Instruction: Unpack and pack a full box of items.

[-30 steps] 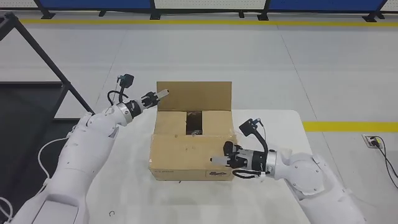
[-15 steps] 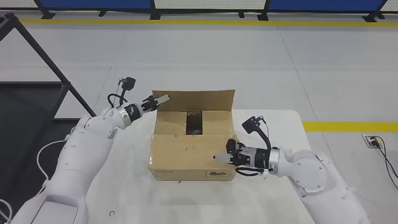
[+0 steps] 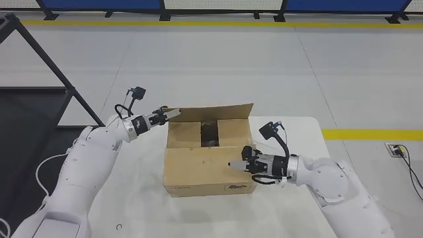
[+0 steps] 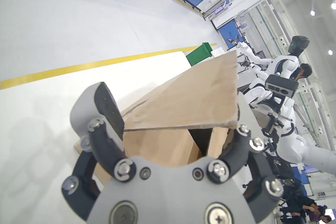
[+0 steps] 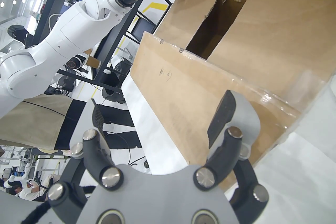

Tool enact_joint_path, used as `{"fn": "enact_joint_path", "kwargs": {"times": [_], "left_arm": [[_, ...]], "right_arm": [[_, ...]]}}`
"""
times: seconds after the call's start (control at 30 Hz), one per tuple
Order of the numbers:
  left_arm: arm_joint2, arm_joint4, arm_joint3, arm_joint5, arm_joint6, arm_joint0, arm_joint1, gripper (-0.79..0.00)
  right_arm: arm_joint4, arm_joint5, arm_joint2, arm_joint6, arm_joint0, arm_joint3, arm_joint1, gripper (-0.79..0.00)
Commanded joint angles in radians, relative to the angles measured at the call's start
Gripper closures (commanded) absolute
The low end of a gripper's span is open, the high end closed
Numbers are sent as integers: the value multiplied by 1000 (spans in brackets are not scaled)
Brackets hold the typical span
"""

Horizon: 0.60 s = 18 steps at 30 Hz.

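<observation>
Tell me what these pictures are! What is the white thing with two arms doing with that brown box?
It is a robot with two arms, each ending in a gripper, a kind of pinching hand. One picture looks down from a camera above its arms; the other two come from cameras on its wrists. A cardboard box sits on a white table, its top partly open. The left gripper is at the corner of the far flap, and the right gripper is by the near flap. Both grippers are open, pinching nothing.
</observation>
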Motion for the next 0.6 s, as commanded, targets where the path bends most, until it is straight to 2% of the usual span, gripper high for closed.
{"fn": "enact_joint_path", "kwargs": {"times": [0.0, 0.27, 0.57], "left_arm": [[-4, -4, -3, -4, -12, 3, 5, -785], [-25, -41, -32, -54, -64, 20, 24, -785], [-32, -100, -152, -60, -58, 72, 58, -785]], "right_arm": [[-1, -2, 0, -1, -1, 0, 0, -785], [-3, 2, 6, -4, -10, -5, 4, -785], [2, 6, 9, -4, -7, 0, 6, -785]]}}
